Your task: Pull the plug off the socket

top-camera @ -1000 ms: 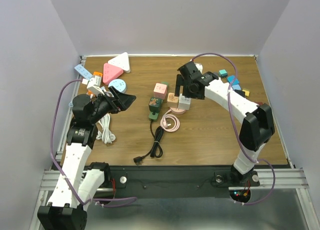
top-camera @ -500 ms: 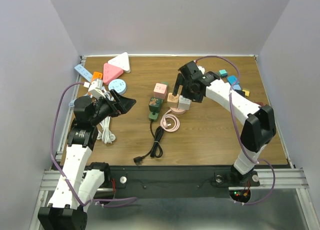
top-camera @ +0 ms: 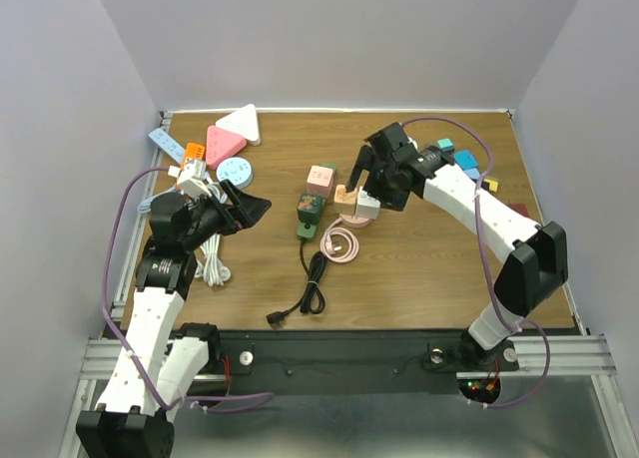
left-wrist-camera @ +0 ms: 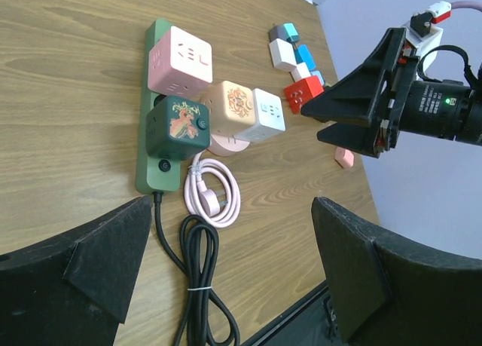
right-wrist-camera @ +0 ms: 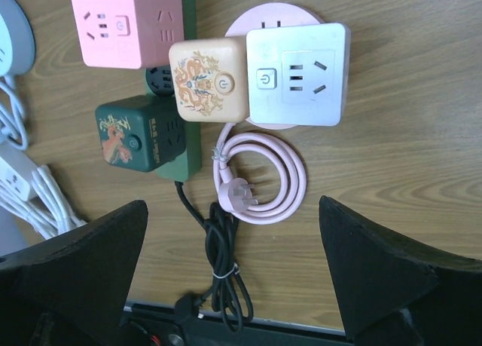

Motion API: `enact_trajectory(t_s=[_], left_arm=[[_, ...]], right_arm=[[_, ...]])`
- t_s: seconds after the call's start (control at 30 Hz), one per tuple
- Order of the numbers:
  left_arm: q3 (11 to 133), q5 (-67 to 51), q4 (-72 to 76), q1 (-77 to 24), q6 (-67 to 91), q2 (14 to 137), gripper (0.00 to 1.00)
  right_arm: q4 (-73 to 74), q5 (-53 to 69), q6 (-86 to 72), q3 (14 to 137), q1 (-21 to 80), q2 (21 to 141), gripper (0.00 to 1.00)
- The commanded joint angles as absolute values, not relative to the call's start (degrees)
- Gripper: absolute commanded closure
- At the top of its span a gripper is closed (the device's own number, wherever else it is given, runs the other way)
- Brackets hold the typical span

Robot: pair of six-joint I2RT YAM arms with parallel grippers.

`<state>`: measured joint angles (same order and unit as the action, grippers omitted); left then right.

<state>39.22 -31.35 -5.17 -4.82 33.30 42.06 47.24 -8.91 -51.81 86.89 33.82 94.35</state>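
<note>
We had the right claw (top-camera: 364,184) wide open, directly above the white plug (right-wrist-camera: 297,75) and cream plug (right-wrist-camera: 208,80), side by side on the pink socket (right-wrist-camera: 273,13). Left claw (top-camera: 245,201), also wide, sat well apart to the left, so right was nearer.

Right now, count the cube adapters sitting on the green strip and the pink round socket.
4. The pink cube and dark green cube on the green strip; cream cube and white cube side by side on the pink round socket. None looks hidden.
</note>
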Motion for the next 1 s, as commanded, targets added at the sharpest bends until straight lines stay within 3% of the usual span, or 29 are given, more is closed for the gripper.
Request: enact_trajectory(t_s=[0.0, 0.37, 0.97], left_arm=[[39.2, -29.63, -5.44, -5.18, 32.78, 41.39, 0.02], [42.01, -22.95, -10.46, -5.8, 31.28, 44.74, 0.09], [40.08, -17.75, -14.41, -5.8, 34.28, 38.5, 0.09]], right_arm=[[45.61, -6.85, -45.63, 87.63, 34.1, 95.35, 0.0], [41.75, 2.82, -36.12, 94.92, 38.04, 99.48, 0.0], [52.2, -21.35, -47.46, 116.79, 49.83, 123.12, 0.0]])
